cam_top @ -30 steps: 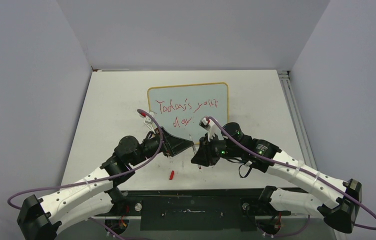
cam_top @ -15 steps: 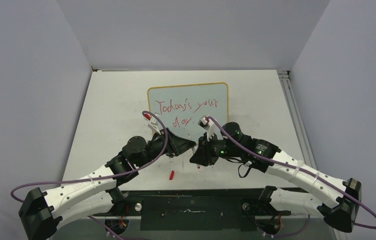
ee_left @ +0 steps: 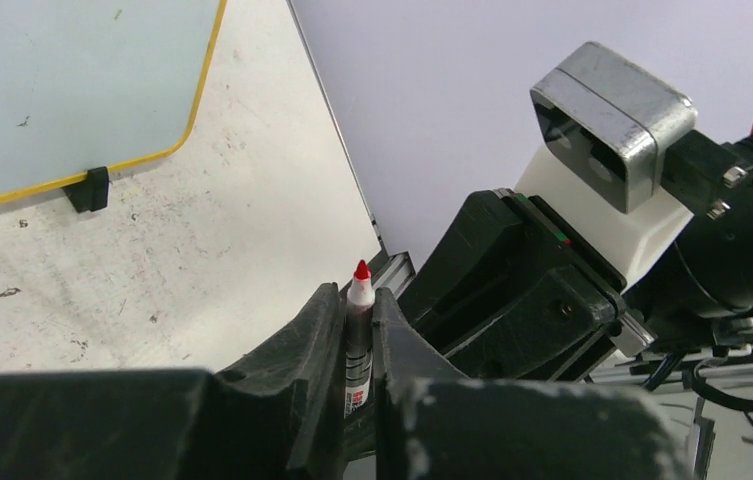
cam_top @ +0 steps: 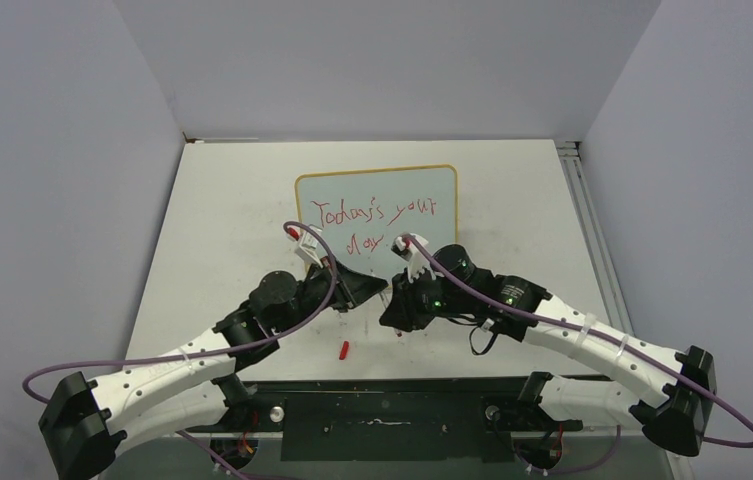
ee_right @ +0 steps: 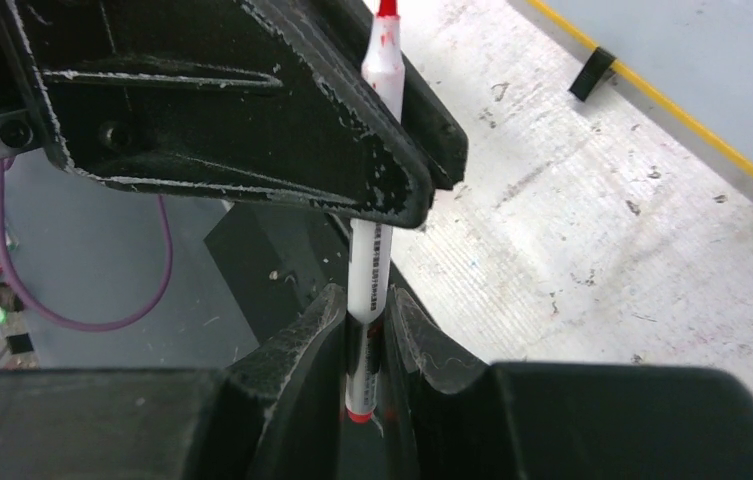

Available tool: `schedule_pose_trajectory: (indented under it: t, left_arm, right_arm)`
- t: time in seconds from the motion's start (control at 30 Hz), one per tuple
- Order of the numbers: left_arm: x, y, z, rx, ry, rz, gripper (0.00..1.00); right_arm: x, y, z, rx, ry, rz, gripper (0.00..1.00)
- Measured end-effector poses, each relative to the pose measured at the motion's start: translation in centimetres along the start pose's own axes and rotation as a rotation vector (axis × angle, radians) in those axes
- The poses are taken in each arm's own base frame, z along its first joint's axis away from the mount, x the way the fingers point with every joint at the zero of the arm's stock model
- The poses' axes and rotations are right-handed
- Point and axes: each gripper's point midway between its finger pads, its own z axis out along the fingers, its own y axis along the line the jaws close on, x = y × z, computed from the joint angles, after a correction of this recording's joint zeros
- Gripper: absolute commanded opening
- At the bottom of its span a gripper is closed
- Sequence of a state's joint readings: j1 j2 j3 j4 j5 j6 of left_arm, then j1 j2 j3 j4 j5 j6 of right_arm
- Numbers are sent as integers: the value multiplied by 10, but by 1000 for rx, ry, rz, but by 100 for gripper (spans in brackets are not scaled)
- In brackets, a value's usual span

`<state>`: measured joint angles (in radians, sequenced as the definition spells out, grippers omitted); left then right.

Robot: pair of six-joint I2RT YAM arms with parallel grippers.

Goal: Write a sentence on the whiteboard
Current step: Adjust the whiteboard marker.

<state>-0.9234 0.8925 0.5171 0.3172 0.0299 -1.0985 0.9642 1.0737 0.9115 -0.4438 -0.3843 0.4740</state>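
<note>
Whiteboard (cam_top: pixel 322 190) sentence (cam_top: pixel 375 212) written | left gripper (ee_left: pixel 356 293), right gripper (ee_right: pixel 367 293) both clamped on marker (ee_right: pixel 370 265) | risk: opposing pulls twist it loose

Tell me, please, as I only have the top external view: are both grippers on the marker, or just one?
Observer: Both. In the right wrist view, the right gripper is shut on the back end of the marker.
Operator: Thank you. And how is the other arm placed on it?
Observer: The left wrist view shows the left gripper shut on the same marker just below its tip.
Operator: Is that tip capped?
Observer: No. The red tip is bare and sticks out past the left fingertips, pointing away from that camera.
</note>
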Motion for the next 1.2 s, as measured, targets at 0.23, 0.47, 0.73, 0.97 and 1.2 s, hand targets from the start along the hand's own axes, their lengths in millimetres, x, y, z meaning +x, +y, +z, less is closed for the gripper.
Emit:
schedule_pose_trajectory:
  t: [0.23,0.47,0.73,0.97,1.2]
  left_arm:
    - [-8,6,2,-29,-48,-42,0]
    - [-39,-12,-6,34,-205,-169,0]
    - [-76,-33,-19,125,-383,-292,0]
    - [-85,-17,-24,105,-458,-356,0]
    - [-91,-17,-28,118,-491,-383,0]
  right_arm:
    - [-9,-7,-2,54,-39,2,63]
    - [-41,-4,-18,55,-263,18,96]
    - [-61,8,-28,-86,-593,107,98]
    - [-91,29,-37,-169,-799,154,91]
    - [-99,27,-17,-147,-834,189,73]
